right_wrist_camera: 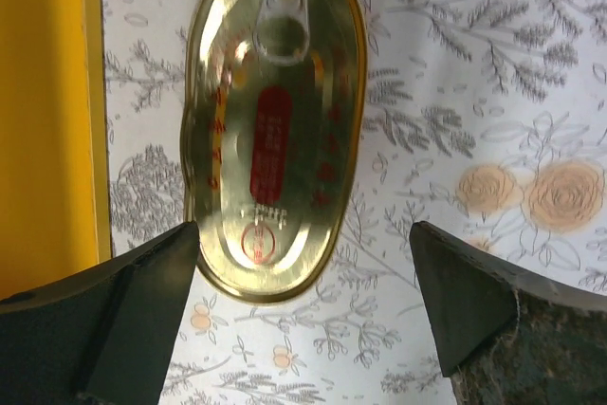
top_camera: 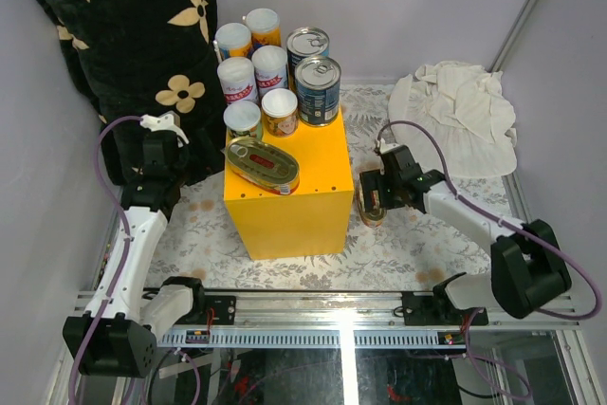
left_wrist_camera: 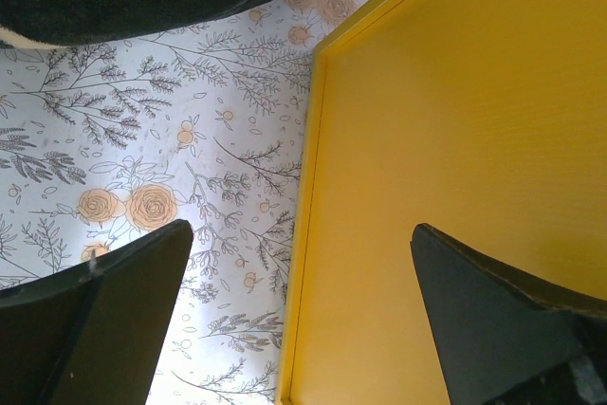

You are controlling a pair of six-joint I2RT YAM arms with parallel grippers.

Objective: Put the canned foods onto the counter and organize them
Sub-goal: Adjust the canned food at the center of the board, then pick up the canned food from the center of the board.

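Observation:
The counter (top_camera: 285, 198) is a yellow box in the middle of the table. Several slim white-lidded cans (top_camera: 269, 64) and two blue-labelled cans (top_camera: 318, 89) stand in rows toward the back of its top. One flat oval gold tin (top_camera: 263, 164) lies at its front. A second oval gold tin (right_wrist_camera: 275, 120) lies flat on the floral cloth just right of the counter (right_wrist_camera: 43, 120). My right gripper (right_wrist_camera: 303, 305) hovers open above this tin's near end, not touching it; the top view shows that gripper (top_camera: 372, 202) too. My left gripper (left_wrist_camera: 302, 315) is open and empty beside the counter's left side (left_wrist_camera: 455, 120).
A black flower-patterned pillow (top_camera: 123, 45) leans at the back left, close behind my left arm (top_camera: 142, 206). A crumpled white cloth (top_camera: 457, 113) lies at the back right. Floral tablecloth (top_camera: 398, 244) covers the table. A metal rail (top_camera: 332, 305) runs along the near edge.

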